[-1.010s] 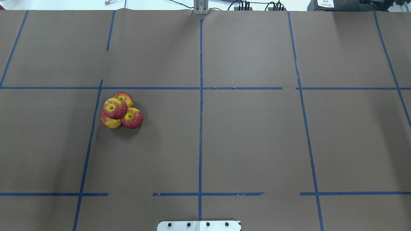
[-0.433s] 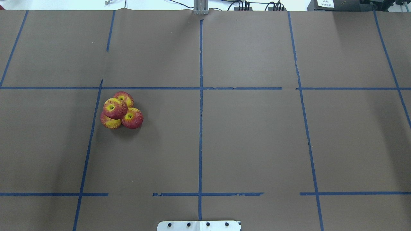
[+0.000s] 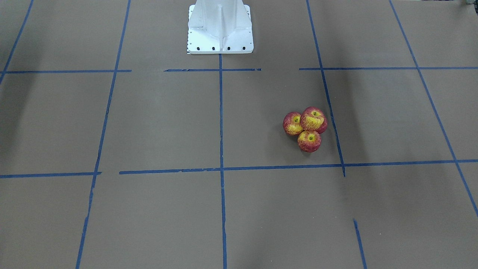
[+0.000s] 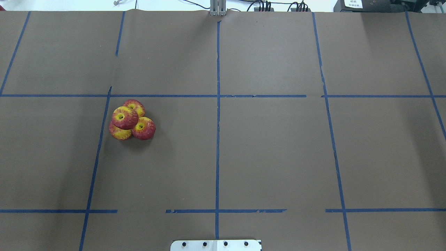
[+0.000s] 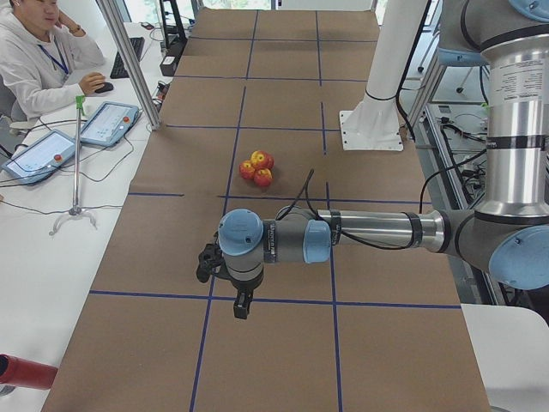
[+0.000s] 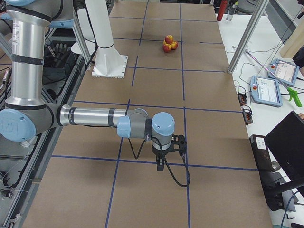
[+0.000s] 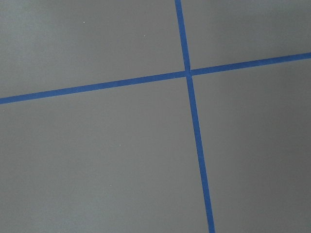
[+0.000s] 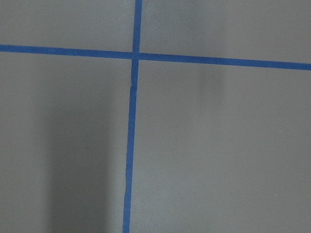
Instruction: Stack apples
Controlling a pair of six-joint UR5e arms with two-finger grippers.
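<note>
Four apples (image 4: 125, 118) sit heaped on the worktop's (image 4: 278, 157) left half, one atop three, so stacking looks done, while my left end effector (image 5: 243, 307) and right end effector (image 6: 160, 166) hang well away, their openness impossible to tell.

No text legible in any of my views.

Overhead: a white label (image 4: 353, 3) sits on the dark box (image 4: 376, 6) beyond the table's far edge, right of centre. It carries lines of dark print, too small to resolve into characters.

Left side view: two tablets (image 5: 107, 123) lie on the operators' desk (image 5: 34, 249). Their screens are lit, but whatever is written on them is too small to read.
</note>
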